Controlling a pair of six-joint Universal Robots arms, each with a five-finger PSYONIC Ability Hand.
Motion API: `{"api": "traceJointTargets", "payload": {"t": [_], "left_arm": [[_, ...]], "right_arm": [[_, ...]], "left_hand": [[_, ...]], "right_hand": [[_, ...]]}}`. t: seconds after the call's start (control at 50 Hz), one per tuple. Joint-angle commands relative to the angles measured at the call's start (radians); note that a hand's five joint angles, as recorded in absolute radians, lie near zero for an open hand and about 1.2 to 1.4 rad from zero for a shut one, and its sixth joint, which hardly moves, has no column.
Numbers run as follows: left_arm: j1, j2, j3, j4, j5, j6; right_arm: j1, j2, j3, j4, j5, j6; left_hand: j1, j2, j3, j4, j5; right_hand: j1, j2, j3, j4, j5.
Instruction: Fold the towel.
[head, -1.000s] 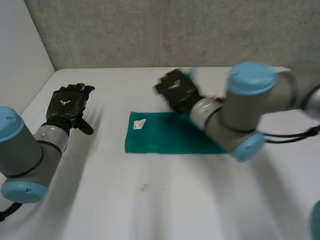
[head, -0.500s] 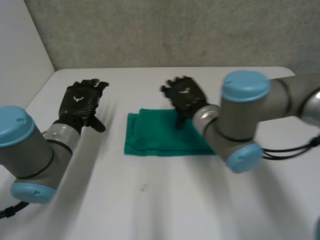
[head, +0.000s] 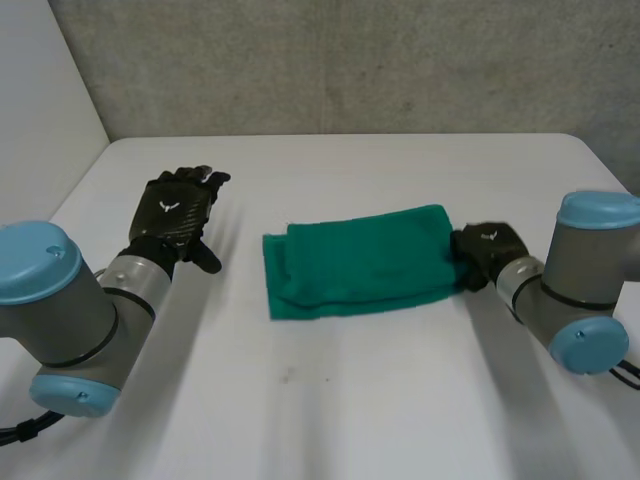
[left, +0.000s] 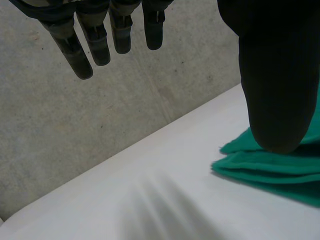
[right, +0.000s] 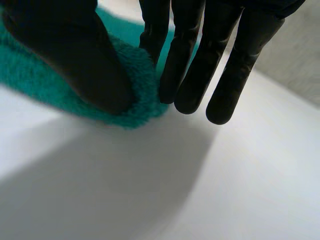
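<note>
Towel (head: 355, 262), green and plush, lies folded into a layered oblong mid-counter (head: 330, 400), its left-end layers slightly offset. The right hand (head: 487, 250) sits at its right end, thumb and straight fingers (right: 185, 60) pinching that edge. The left hand (head: 175, 215) hovers well apart on the towel's other side, fingers spread. Open white counter lies on every side of the towel.

Fuzzy green terry towel (head: 355, 260), smooth matt white table (head: 330, 400)
</note>
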Motion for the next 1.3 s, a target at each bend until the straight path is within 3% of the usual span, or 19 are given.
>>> {"api": "traceJointTargets", "payload": {"t": [0.02,0.12,0.26,0.34,0.4,0.42,0.46,0.5,0.56,0.7,0.76,0.82,0.9,1.02,1.18,1.3], "left_arm": [[-0.001,0.005,0.000,0.000,-0.002,0.000],[0.003,0.015,0.001,-0.003,-0.003,0.000],[0.006,0.028,0.021,-0.003,-0.003,-0.005],[-0.007,0.029,0.047,-0.008,-0.003,-0.028],[-0.032,0.026,0.083,-0.011,-0.003,-0.062],[-0.040,0.022,0.096,-0.012,-0.003,-0.072],[-0.058,0.009,0.141,-0.031,-0.002,-0.103],[-0.081,-0.021,0.202,-0.078,0.000,-0.132],[-0.119,-0.069,0.288,-0.155,-0.002,-0.166],[-0.165,-0.230,0.535,-0.432,-0.023,-0.316],[-0.172,-0.285,0.569,-0.503,-0.095,-0.341],[-0.173,-0.313,0.557,-0.522,-0.186,-0.338],[-0.173,-0.328,0.505,-0.523,-0.246,-0.330],[-0.173,-0.333,0.440,-0.522,-0.244,-0.272],[-0.196,-0.292,0.440,-0.525,-0.206,-0.149],[-0.178,-0.120,0.487,-0.523,-0.200,-0.126]], "right_arm": [[0.059,-0.040,-0.099,-0.020,-0.002,0.003],[0.302,-0.022,-0.234,0.006,-0.034,0.000],[0.447,0.071,-0.263,0.009,-0.150,-0.014],[0.475,0.119,-0.268,0.014,-0.160,-0.069],[0.473,0.115,-0.288,0.017,-0.106,-0.086],[0.470,0.101,-0.294,0.019,-0.041,-0.082],[0.461,0.084,-0.300,0.022,0.024,-0.071],[0.444,0.044,-0.295,0.025,0.087,-0.036],[0.421,0.009,-0.289,0.025,0.090,0.033],[0.326,0.001,-0.311,0.068,-0.009,0.204],[0.317,0.033,-0.344,0.111,-0.040,0.207],[0.315,0.162,-0.435,0.210,-0.042,0.207],[0.315,0.245,-0.531,0.310,-0.042,0.204],[0.312,0.297,-0.610,0.390,-0.040,0.197],[0.300,0.190,-0.598,0.399,-0.014,0.197],[0.242,-0.036,-0.501,0.312,0.135,0.211]], "left_hand": [[-0.035,-0.030,-0.041,-0.031,-0.047],[-0.035,-0.030,-0.041,-0.031,-0.047],[-0.035,-0.030,-0.041,-0.031,-0.047],[-0.035,-0.030,-0.041,-0.031,-0.047],[-0.034,-0.029,-0.040,-0.030,-0.046],[-0.034,-0.029,-0.040,-0.030,-0.046],[-0.023,-0.017,-0.029,-0.018,-0.034],[-0.008,-0.002,-0.014,-0.004,-0.019],[-0.005,0.001,-0.011,-0.001,-0.016],[0.013,0.018,0.007,0.017,0.001],[0.027,0.033,0.021,0.032,0.016],[0.024,0.030,0.018,0.029,0.013],[0.013,0.018,0.007,0.017,0.001],[0.007,0.012,0.001,0.011,-0.005],[-0.028,-0.023,-0.034,-0.024,-0.040],[-0.026,-0.020,-0.032,-0.021,-0.037]], "right_hand": [[0.490,0.222,0.217,0.207,0.273],[0.490,0.222,0.217,0.207,0.273],[0.490,0.222,0.217,0.207,0.273],[0.468,0.200,0.194,0.185,0.251],[-0.416,-0.684,-0.690,-0.699,-0.633],[-0.683,-0.952,-0.957,-0.966,-0.900],[-0.730,-0.998,-1.004,-1.013,-0.947],[-0.732,-1.000,-1.005,-1.015,-0.949],[-0.732,-1.000,-1.005,-1.015,-0.949],[-0.732,-1.000,-1.005,-1.015,-0.949],[-0.732,-1.000,-1.005,-1.015,-0.949],[-0.732,-1.000,-1.005,-1.015,-0.949],[-0.732,-1.000,-1.005,-1.015,-0.949],[-0.732,-1.000,-1.005,-1.015,-0.949],[-0.732,-1.000,-1.005,-1.015,-0.949],[-0.732,-1.000,-1.005,-1.015,-0.949]]}}
